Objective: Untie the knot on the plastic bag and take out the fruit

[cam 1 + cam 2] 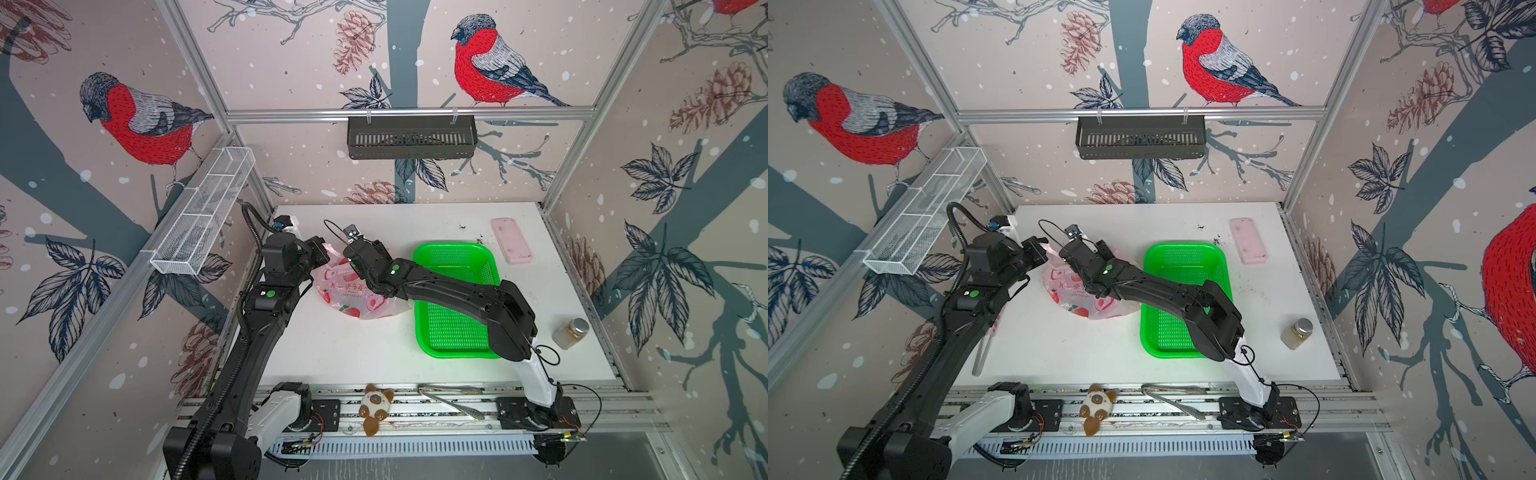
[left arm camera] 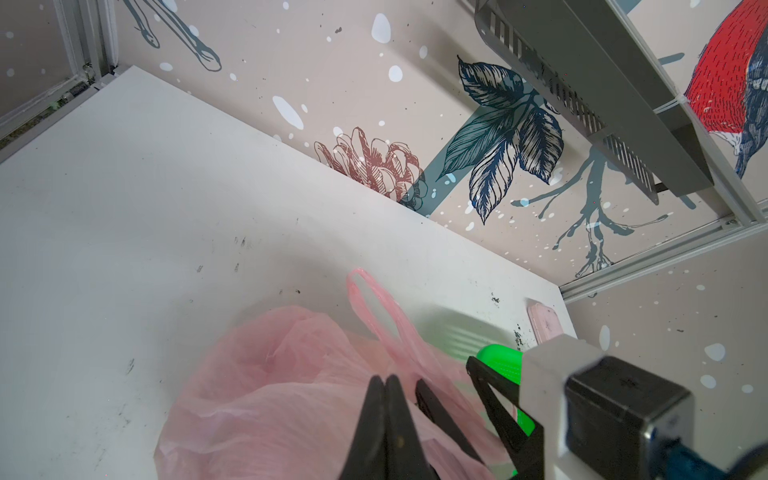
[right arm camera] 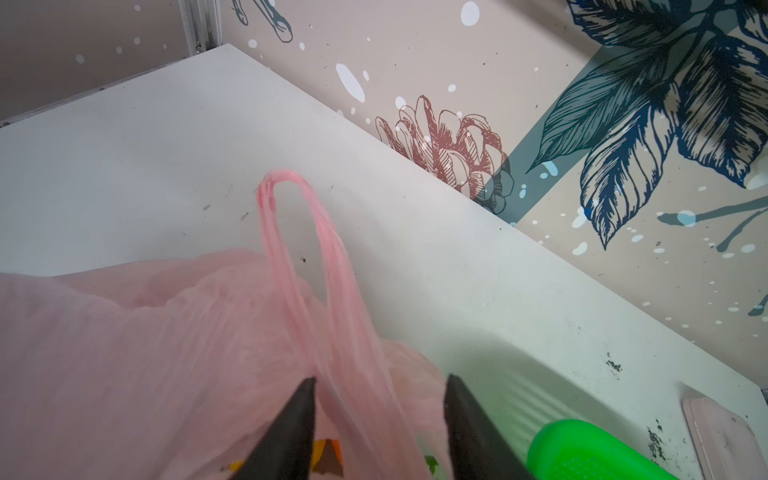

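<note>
The pale pink plastic bag (image 1: 353, 297) (image 1: 1077, 293) with red apple prints lies on the white table just left of the green basket. One loop handle (image 3: 291, 232) stands up from it. My right gripper (image 3: 380, 379) is open, with a finger on each side of that handle's base. My left gripper (image 2: 384, 379) is shut, its tips pinching the bag's film beside the right gripper (image 2: 446, 374). In both top views both grippers meet over the bag's back part. The knot is hidden. The fruit stays inside the bag; only an orange-yellow patch (image 3: 328, 453) shows through.
A green perforated basket (image 1: 453, 247) stands right of the bag, under my right arm. A pink slab (image 1: 512, 241) lies far right, a jar (image 1: 571, 332) near the right edge. A plush toy (image 1: 376, 409) and tongs (image 1: 453, 401) lie on the front rail.
</note>
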